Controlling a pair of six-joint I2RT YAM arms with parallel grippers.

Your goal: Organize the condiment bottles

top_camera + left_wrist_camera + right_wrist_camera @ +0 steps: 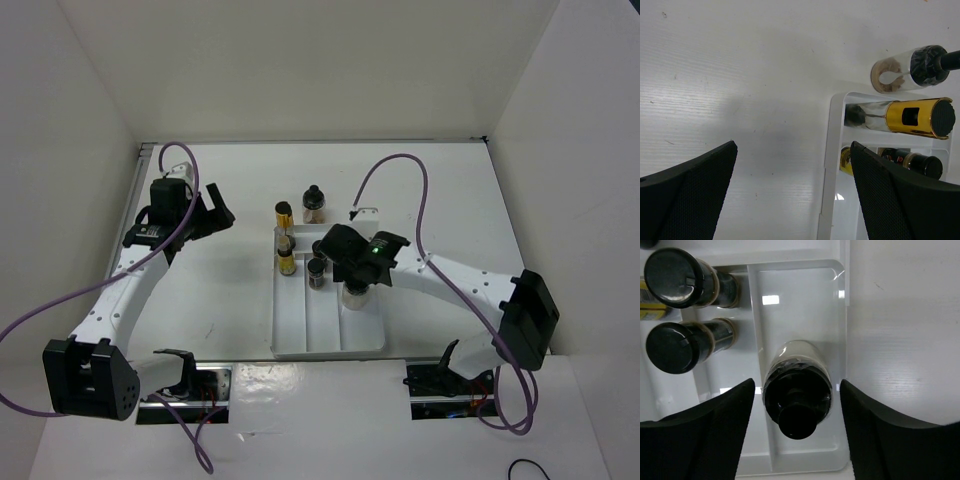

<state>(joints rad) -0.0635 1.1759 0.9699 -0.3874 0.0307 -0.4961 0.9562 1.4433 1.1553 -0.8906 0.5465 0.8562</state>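
The left claw [792, 146] hangs spread wide and empty above the bare white tabletop [740, 65], with its two black fingers [690, 190] well apart. To its right is the far left corner of the white divided tray [834, 150]. Beyond that corner, just outside the tray's far rim, stands a beige-filled spice jar [895, 75].

Also right of this claw, in the tray's far section, a gold-labelled jar [912, 117] stands at the left end. A second yellow jar [287, 260] stands in the left section, nearer the arm bases.

Farther right, the right claw [796, 385] hovers over the tray's right section. It is parted around a black-capped pale jar [797, 390] that stands upright on the tray floor. A sliver of white shows between the jar and the finger on either side, so neither finger touches it.

To the left of this claw, a dark-filled jar [680, 277] and a second dark jar [687, 342], both black-capped, stand one behind the other in the middle section. To this claw's right, past the tray's rim, lies bare tabletop.
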